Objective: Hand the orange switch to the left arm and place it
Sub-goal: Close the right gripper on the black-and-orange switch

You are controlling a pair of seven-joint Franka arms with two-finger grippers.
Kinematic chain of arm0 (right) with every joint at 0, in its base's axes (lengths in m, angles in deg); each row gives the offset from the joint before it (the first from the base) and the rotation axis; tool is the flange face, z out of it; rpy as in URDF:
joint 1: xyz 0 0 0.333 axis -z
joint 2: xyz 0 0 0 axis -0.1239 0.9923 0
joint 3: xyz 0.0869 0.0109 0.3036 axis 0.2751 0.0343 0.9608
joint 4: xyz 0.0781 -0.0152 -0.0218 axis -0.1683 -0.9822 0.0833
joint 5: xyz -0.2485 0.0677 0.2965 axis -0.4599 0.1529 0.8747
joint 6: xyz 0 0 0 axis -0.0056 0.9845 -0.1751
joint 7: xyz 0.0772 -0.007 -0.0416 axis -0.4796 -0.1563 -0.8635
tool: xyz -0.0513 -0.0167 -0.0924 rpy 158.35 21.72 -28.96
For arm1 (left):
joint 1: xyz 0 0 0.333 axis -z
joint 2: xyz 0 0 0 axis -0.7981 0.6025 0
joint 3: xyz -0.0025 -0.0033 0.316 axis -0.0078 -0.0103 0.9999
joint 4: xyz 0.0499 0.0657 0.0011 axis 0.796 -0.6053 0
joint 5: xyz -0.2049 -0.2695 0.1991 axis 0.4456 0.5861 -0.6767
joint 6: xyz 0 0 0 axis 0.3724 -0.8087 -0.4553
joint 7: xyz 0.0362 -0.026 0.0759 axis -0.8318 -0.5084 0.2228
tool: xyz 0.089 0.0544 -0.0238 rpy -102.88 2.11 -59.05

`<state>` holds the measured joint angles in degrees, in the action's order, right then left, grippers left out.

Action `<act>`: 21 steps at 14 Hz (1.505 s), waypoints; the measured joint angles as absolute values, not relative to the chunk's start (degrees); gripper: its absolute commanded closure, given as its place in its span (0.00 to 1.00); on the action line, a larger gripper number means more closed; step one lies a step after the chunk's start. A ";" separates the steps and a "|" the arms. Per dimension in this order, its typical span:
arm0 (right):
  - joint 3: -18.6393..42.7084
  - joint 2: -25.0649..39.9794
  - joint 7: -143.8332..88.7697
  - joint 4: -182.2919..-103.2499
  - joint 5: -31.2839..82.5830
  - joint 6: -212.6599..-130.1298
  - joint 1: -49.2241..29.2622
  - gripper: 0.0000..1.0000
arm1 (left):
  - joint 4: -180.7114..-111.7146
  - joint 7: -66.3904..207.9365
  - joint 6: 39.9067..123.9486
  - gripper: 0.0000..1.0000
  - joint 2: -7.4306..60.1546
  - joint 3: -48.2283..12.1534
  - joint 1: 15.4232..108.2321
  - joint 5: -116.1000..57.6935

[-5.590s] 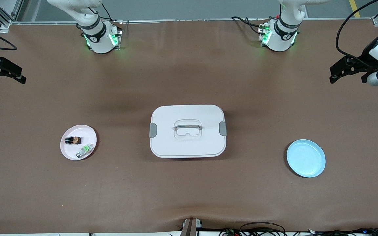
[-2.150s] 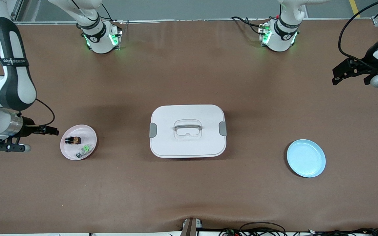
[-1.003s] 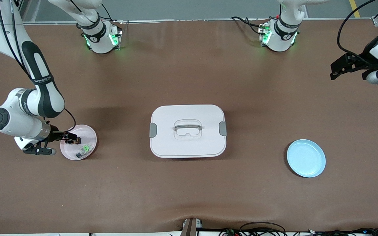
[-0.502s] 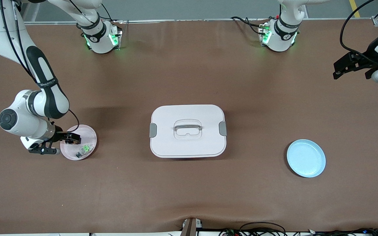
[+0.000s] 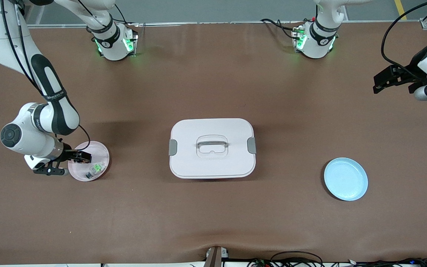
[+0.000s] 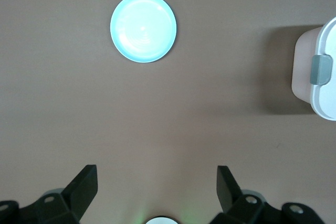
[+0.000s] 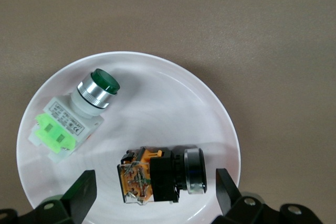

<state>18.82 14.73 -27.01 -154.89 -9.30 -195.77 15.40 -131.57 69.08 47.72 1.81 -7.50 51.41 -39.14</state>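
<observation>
Right gripper (image 7: 152,195) lowered over pink plate (image 7: 210,114), wide open astride orange switch (image 7: 160,175), left gripper (image 6: 155,192) open, waiting

Counted two plates, pink (image 5: 101,150) and blue (image 5: 346,179), one box (image 5: 212,163), two switches: orange (image 7: 160,174), green (image 7: 73,116).

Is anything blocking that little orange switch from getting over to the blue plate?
Yes. The white box sits on the table between the pink plate, where the orange switch lies under the open right tool, and the blue plate.
</observation>
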 measured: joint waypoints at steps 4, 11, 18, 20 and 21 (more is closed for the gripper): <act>18.79 15.04 -27.02 -154.90 -9.30 -196.65 15.42 0.00 | -131.59 69.08 47.71 0.00 2.03 -7.63 51.54 -39.14; 18.74 17.15 -27.02 -154.92 -9.30 -199.24 15.57 0.00 | -131.59 69.08 47.70 0.00 2.03 -7.81 51.71 -39.14; 18.73 17.30 -29.13 -154.87 -9.25 -199.17 15.67 1.00 | -131.43 69.08 47.62 0.00 1.90 -7.83 51.75 -39.14; 18.72 17.30 -29.64 -154.88 -9.22 -199.17 16.05 1.00 | -131.44 69.08 47.07 0.00 1.89 -7.83 51.75 -39.14; 18.72 17.30 -29.73 -154.88 -9.22 -199.17 16.25 1.00 | -131.44 69.08 46.94 0.00 1.89 -7.83 51.75 -39.14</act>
<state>18.72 17.30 -29.73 -154.88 -9.22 -199.17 16.25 -131.44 69.08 46.94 1.89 -7.83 51.75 -39.14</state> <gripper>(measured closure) 0.273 0.000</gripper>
